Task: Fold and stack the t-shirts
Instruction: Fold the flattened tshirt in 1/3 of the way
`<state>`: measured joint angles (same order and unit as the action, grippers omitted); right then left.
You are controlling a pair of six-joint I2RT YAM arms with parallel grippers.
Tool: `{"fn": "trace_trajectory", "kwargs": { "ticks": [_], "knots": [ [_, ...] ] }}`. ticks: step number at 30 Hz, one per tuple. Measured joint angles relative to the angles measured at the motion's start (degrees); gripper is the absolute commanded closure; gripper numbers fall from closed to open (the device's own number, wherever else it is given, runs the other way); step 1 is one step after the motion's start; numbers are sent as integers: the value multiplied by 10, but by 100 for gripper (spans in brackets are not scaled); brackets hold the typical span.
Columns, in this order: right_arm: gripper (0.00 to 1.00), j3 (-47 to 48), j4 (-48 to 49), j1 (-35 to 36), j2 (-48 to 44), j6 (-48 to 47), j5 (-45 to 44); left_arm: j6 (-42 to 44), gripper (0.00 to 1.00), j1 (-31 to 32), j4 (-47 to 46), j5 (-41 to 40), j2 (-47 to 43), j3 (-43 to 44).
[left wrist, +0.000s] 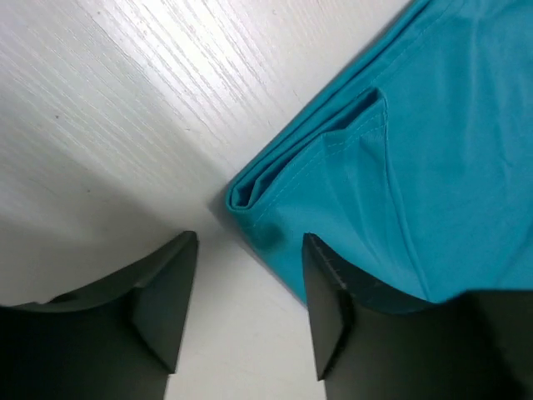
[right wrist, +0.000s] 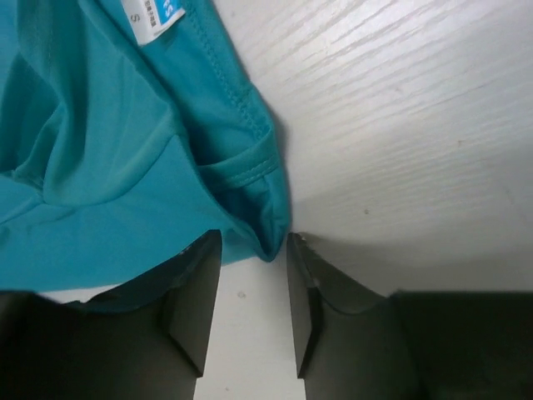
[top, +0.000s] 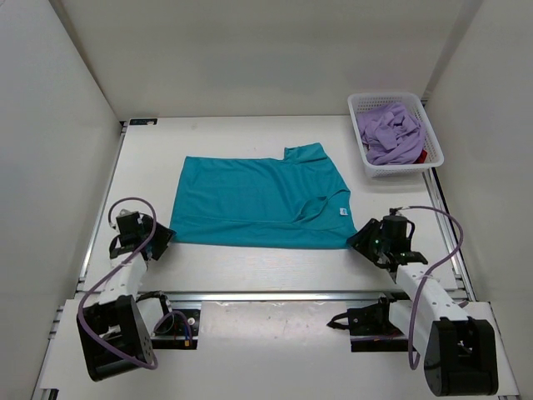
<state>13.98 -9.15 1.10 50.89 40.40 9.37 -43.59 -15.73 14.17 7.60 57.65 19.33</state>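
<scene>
The teal t-shirt (top: 258,200) lies folded into a wide rectangle in the middle of the table, its size label near the right edge. My left gripper (top: 161,242) is at its near left corner. In the left wrist view that gripper (left wrist: 250,243) is open, and the layered teal corner (left wrist: 250,196) lies just ahead of the fingertips. My right gripper (top: 360,242) is at the near right corner. It is open (right wrist: 251,243), with the tip of the teal corner (right wrist: 271,233) loose between its fingertips. The lavender t-shirt (top: 390,133) is bunched in the basket, with a bit of the dark red one (top: 422,156) under it.
The white mesh basket (top: 401,172) stands at the back right of the table. White walls close in the left, right and back sides. An aluminium rail (top: 266,294) runs along the near edge between the arm bases.
</scene>
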Motion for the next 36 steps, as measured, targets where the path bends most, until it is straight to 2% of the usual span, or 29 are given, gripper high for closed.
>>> {"fn": "trace_trajectory", "kwargs": {
  "ticks": [3,4,5,6,8,11,14,16,17,19,20,23,30,33,35,36],
  "knots": [
    [56,18,-30,0,-18,-5,-13,-1,38,-2,18,3,-12,13],
    [57,28,-39,2,-24,-9,-19,0,43,0,20,4,-15,21],
    [65,37,-45,5,-29,-11,-26,1,50,3,21,4,-18,30],
    [71,47,-50,10,-32,-16,-30,2,53,8,21,5,-20,39],
    [100,71,-51,26,-31,-24,-34,2,59,33,4,8,-22,54],
    [100,118,-37,74,11,-40,-35,-1,64,102,-27,8,-20,56],
    [100,200,-30,172,117,-64,-46,-5,63,236,-53,-19,4,60],
    [87,249,-12,218,189,-82,-43,-6,63,312,-69,-27,25,68],
    [83,269,-6,236,220,-92,-40,-6,63,344,-78,-31,38,73],
    [73,293,4,252,260,-109,-33,-6,63,382,-100,-36,62,80],
    [72,301,7,255,274,-117,-31,-6,64,396,-113,-34,74,80],
    [69,327,10,259,318,-134,-28,-7,63,412,-139,-28,101,80],
    [70,368,10,265,387,-152,-19,-8,63,399,-179,-8,107,66],
    [73,373,5,267,405,-154,-15,-9,63,392,-190,-2,110,65],
    [79,384,-3,268,420,-155,-14,-9,63,389,-196,2,116,65],
    [86,390,-6,269,428,-156,-12,-10,62,388,-198,5,119,65]
  ]
}}
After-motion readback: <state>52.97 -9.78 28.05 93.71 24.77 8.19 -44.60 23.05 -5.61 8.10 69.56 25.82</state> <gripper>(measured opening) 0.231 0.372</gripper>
